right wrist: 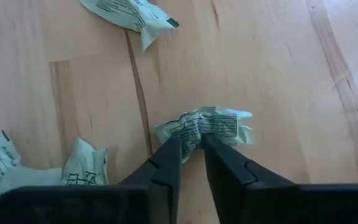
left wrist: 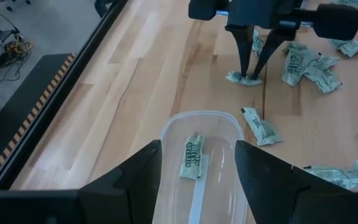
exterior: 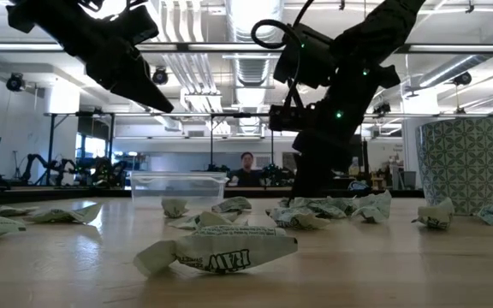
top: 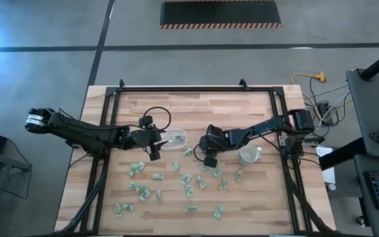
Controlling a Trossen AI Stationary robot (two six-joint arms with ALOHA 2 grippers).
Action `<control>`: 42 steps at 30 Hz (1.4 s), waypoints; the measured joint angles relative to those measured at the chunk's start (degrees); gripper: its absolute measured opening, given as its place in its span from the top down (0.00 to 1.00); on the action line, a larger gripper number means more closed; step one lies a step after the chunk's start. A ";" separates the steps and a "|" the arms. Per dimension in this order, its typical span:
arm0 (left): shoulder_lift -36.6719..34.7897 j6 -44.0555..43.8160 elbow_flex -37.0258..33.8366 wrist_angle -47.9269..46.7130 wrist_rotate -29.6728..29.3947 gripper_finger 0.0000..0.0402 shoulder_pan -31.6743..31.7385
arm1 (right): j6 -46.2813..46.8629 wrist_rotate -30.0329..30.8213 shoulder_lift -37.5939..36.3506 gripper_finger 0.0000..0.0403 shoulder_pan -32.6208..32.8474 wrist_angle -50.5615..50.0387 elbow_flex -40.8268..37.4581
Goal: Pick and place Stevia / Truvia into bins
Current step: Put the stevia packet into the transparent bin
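Down on counter (top: pixel 255 191) mid-field, my right claw (right wrist: pixel 191 146) pinching crumpled packet (right wrist: pixel 207 127) at its middle, long axis crosswise to fingers. Tub (left wrist: pixel 197 155) lies leftward, under my spread left claw (left wrist: pixel 197 171).

Nearest packet (exterior: pixel 216 249) — print reads "RAW", right way up.

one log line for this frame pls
right gripper: shut on crumpled pale green paper packet on wood table | left gripper: open above clear plastic tub, one packet inside

Wooden table (top: pixel 255 108), scattered packets (top: pixel 188 191), tub (top: pixel 175 139), cup (top: pixel 249 155)
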 joint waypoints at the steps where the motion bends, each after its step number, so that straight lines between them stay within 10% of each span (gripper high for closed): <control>1: 0.00 0.00 -0.01 0.02 0.00 0.53 0.00 | -0.33 0.00 -0.14 0.90 -0.01 -0.13 -0.03; 32: -0.38 -5.83 0.31 -12.93 0.27 0.53 -0.28 | -17.53 1.11 4.85 0.98 -1.38 14.33 14.60; 42: -3.42 -9.11 0.31 -15.53 7.11 0.53 -0.94 | -18.78 1.07 9.43 0.78 -3.93 9.40 19.94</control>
